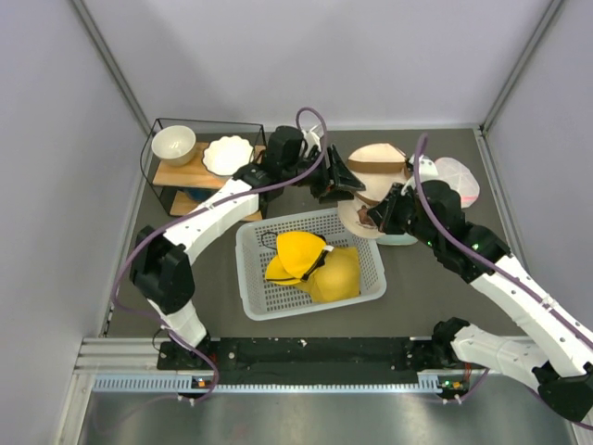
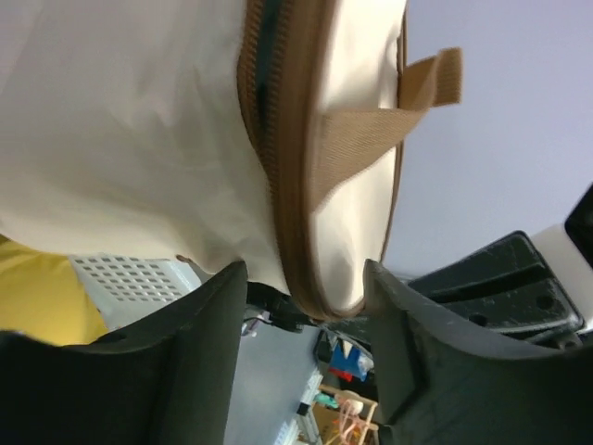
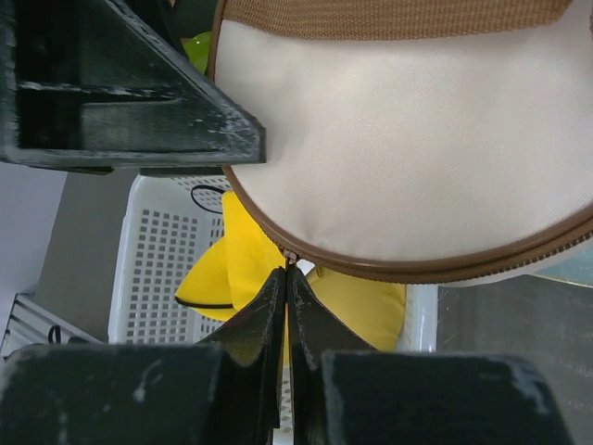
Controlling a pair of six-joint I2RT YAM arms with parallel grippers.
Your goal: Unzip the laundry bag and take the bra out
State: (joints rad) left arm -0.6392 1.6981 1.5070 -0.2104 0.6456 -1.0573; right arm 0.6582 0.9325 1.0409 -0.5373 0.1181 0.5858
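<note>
The cream laundry bag [image 1: 377, 165] with brown strap and trim hangs just beyond the white basket. My left gripper [image 1: 345, 178] is closing on its left side. In the left wrist view the two fingers [image 2: 215, 311] straddle the bag's brown zipper rim [image 2: 295, 232], still open around the fabric. My right gripper [image 1: 378, 216] is at the bag's near round end [image 3: 408, 139]. Its fingers [image 3: 288, 283] are pinched together on the small zipper pull [image 3: 291, 259]. A thin dark slit shows in the zipper [image 2: 268, 37]. The navy bra is hidden.
A white lattice basket [image 1: 255, 273] holds a yellow padded garment [image 1: 320, 267], right below the bag. A black wire shelf [image 1: 159, 176] at back left holds a white bowl [image 1: 173, 144] and a scalloped dish [image 1: 227, 155]. A white cloth [image 1: 460, 178] lies at back right.
</note>
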